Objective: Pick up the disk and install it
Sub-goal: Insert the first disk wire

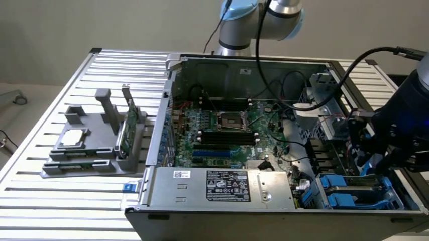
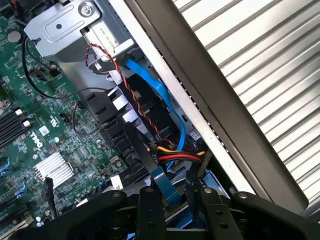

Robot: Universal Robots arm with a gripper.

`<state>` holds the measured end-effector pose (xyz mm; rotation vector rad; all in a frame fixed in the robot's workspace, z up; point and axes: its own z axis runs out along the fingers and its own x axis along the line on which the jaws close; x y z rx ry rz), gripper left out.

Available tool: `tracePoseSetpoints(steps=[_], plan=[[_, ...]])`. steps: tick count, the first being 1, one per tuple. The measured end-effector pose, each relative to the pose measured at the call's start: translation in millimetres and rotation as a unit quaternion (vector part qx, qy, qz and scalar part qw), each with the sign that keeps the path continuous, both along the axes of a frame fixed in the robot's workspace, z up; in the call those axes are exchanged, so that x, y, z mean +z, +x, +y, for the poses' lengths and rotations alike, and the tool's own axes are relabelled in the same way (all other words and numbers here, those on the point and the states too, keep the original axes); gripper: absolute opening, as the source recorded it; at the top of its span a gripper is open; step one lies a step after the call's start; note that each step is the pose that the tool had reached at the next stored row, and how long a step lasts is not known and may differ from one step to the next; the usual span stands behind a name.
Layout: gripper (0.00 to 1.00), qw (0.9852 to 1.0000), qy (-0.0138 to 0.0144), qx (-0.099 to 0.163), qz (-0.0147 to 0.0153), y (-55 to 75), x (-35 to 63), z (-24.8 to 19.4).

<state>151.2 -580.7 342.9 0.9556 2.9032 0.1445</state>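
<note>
Slatted metal table (image 1: 47,201) carries open computer case (image 1: 234,75).

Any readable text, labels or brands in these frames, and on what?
"DELL": white logo on the motherboard.
Big label on the power supply: print too small to read.
Small white sticker on the same box: unreadable.
Other board markings: too small to read.

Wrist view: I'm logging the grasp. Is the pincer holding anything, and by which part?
It cannot be told: the pincer hangs just above the blue drive bays, and any hold is hidden.
</note>
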Motion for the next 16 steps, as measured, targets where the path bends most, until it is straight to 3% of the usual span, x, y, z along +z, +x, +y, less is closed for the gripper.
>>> tracePoseSetpoints(steps=[4,8,16], plan=[[0.33,0.9995,0.0,-0.031,0.0,0.0,0.1,0.0],[0.33,0.9981,-0.0001,-0.062,0.0,0.0,0.9,0.0],[0.33,0.9926,0.0,-0.122,0.0,0.0,2.3,0.0]])
